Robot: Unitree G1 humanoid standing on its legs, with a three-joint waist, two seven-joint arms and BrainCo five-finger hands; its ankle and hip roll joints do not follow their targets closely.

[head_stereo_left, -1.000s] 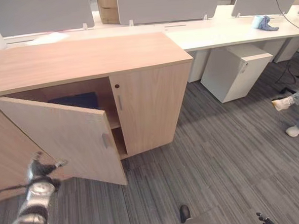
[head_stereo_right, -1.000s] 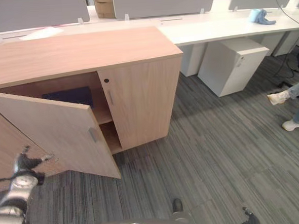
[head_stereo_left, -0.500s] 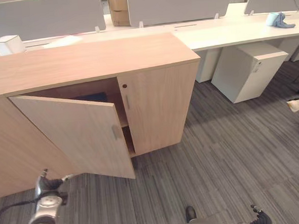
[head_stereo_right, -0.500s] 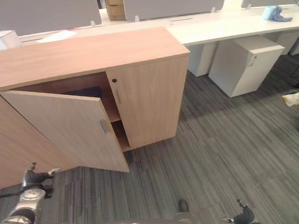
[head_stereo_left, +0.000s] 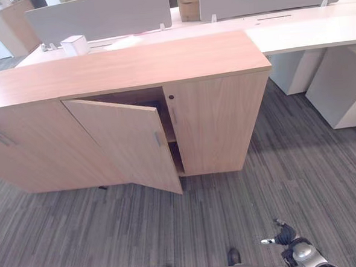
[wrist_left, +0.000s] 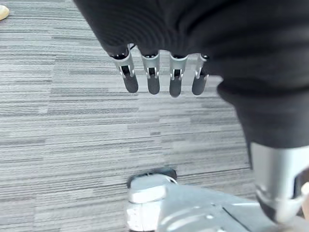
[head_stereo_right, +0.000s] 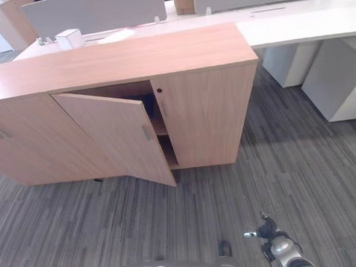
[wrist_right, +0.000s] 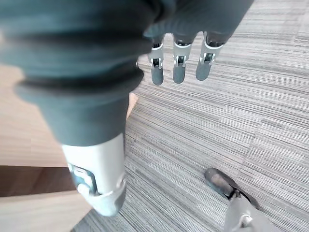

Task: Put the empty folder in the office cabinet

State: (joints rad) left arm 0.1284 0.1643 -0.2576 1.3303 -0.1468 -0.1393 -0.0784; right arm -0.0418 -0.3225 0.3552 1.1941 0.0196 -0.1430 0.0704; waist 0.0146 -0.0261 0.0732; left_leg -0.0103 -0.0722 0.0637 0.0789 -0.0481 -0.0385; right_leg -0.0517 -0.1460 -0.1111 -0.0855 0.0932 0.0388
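The wooden office cabinet (head_stereo_left: 216, 116) stands across the carpet. Its middle door (head_stereo_left: 127, 142) hangs partly open, hinged at its left, handle (head_stereo_left: 158, 138) facing out. Through the gap a dark blue sliver (head_stereo_right: 147, 102) shows on the shelf; I cannot tell whether it is the folder. My right hand (head_stereo_left: 285, 234) hangs low at the lower right, far from the cabinet. In the right wrist view its fingers (wrist_right: 178, 67) are straight over bare carpet, holding nothing. The left wrist view has my left hand (wrist_left: 153, 82) open over carpet too.
A small white box (head_stereo_left: 74, 44) sits on the white desk (head_stereo_left: 305, 35) behind the cabinet. The desk has grey dividers (head_stereo_left: 101, 17). A white pedestal (head_stereo_left: 345, 93) stands at the right. A second cabinet door with handle (head_stereo_left: 0, 137) is at the left.
The camera has swung left, so the cabinet sits further right in the picture. My left hand has dropped away from the lower left, and my right hand has come in at the lower right.
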